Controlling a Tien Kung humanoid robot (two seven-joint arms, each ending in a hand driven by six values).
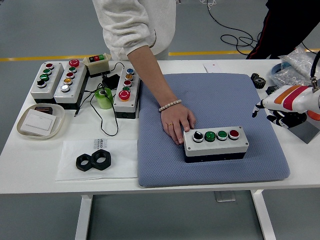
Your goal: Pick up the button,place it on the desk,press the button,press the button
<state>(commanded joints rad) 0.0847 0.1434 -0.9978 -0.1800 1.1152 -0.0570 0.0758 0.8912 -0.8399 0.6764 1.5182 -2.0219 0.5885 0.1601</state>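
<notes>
The button box [215,143] lies on the blue pad [215,100] at about five o'clock of the pad's middle, near its front edge. A person's hand [178,123] rests flat against the box's left end. The right hand [282,107] hovers at three o'clock, over the pad's right edge, well apart from the box; whether its fingers are spread or curled cannot be told.

- We see a grey button box [215,143] with black, green, green and red buttons.
- We see a blue-grey textured mat [215,100].
- We see a white table [30,165].
- We see a white, orange-and-red striped right hand [287,102].
</notes>
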